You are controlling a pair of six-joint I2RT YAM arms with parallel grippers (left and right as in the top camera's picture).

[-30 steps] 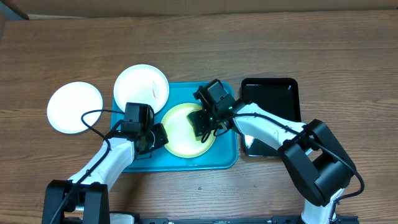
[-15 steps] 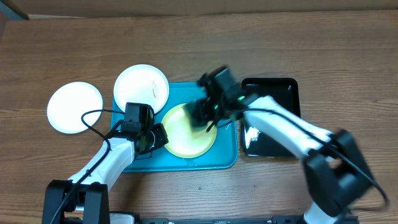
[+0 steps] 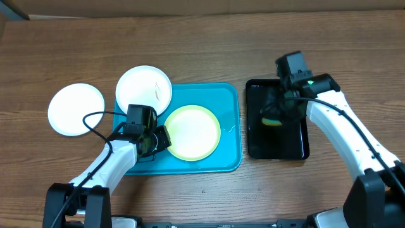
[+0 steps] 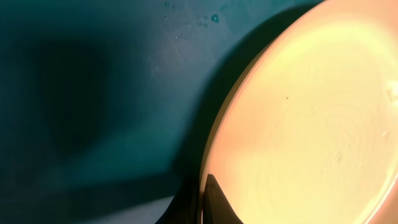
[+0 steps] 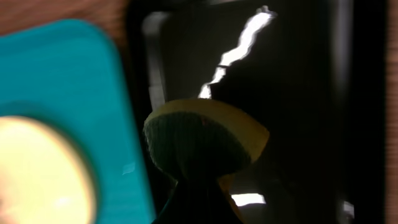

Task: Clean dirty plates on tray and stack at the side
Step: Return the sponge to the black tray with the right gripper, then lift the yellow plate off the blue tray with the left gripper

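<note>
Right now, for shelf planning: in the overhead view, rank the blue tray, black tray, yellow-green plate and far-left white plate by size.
Largest: blue tray.
Next: black tray.
Last: yellow-green plate and far-left white plate. They look alike, so I won't rank one above the other.

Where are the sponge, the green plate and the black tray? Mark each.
sponge (image 5: 205,134), right wrist view, its rounded front.
green plate (image 3: 193,132), overhead view, its centre.
black tray (image 3: 278,144), overhead view, bare floor.
</note>
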